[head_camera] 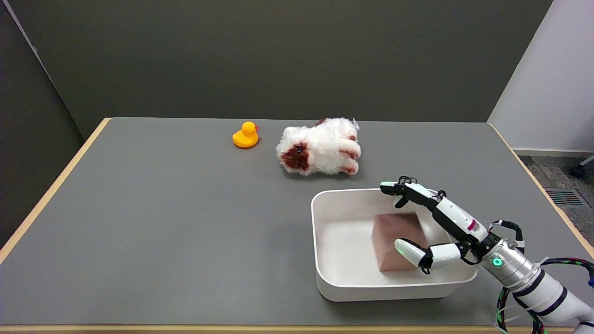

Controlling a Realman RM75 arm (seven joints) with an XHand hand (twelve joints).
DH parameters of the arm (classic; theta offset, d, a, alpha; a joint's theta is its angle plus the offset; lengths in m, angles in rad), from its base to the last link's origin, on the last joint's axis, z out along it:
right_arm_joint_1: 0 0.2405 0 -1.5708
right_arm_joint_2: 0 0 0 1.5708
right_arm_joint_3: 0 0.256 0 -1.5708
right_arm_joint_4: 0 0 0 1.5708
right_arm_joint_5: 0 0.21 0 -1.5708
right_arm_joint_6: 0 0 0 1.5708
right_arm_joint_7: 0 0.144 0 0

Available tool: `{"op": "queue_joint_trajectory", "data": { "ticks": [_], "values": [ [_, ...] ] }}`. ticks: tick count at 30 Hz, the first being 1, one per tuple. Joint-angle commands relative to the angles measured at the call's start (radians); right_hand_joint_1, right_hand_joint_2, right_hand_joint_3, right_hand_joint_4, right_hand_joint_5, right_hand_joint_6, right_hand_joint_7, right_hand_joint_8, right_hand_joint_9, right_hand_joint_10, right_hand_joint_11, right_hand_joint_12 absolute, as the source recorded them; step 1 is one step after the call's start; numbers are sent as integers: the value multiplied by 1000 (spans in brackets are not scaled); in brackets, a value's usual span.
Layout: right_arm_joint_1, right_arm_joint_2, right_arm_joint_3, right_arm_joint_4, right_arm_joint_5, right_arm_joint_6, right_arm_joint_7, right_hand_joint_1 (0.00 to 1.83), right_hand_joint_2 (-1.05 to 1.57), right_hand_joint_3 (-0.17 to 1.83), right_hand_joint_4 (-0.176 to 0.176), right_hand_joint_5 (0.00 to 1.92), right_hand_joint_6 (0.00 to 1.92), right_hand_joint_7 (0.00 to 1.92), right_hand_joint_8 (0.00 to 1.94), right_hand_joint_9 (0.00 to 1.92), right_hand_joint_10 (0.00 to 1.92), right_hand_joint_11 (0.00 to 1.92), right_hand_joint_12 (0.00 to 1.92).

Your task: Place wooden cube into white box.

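Observation:
The wooden cube [394,229] is a brownish block inside the white box [319,241], toward its right half, and looks slightly blurred. My right hand [452,222] reaches in from the lower right and hovers over the box's right side. Its fingers [408,189] stretch out above the cube's far edge, and the thumb [410,253] points across the cube's near corner. The fingers and thumb are spread wide and do not close on the cube. The thumb hides the cube's near right corner.
A white-and-brown plush toy [320,146] lies on the grey table just beyond the box. A yellow rubber duck [245,135] stands to its left. The table's wooden edge [51,190] runs down the left side.

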Motion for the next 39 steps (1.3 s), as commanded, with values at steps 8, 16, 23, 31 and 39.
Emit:
{"op": "queue_joint_trajectory", "data": {
  "ticks": [8, 16, 23, 31, 39],
  "values": [
    [39, 12, 40, -50, -43, 53, 154, 608, 559, 916, -86, 82, 391, 42, 233, -1, 415, -1, 1134],
    [35, -24, 211, 27, -12, 178, 162, 608, 564, 917, -87, 74, 378, 44, 241, -1, 403, -1, 1121],
    [42, -25, 297, 98, 38, 188, 162, 585, 575, 926, -86, 92, 392, 61, 290, -1, 469, -1, 1147],
    [131, -37, 301, 82, 357, 179, 162, 482, 570, 916, -56, 98, 398, 78, 295, -1, 492, -1, 1110],
    [256, -11, 298, -11, 584, 100, 163, 596, 603, 995, -22, 94, 467, 53, 384, -1, 445, 5, 950]
  ]
}}
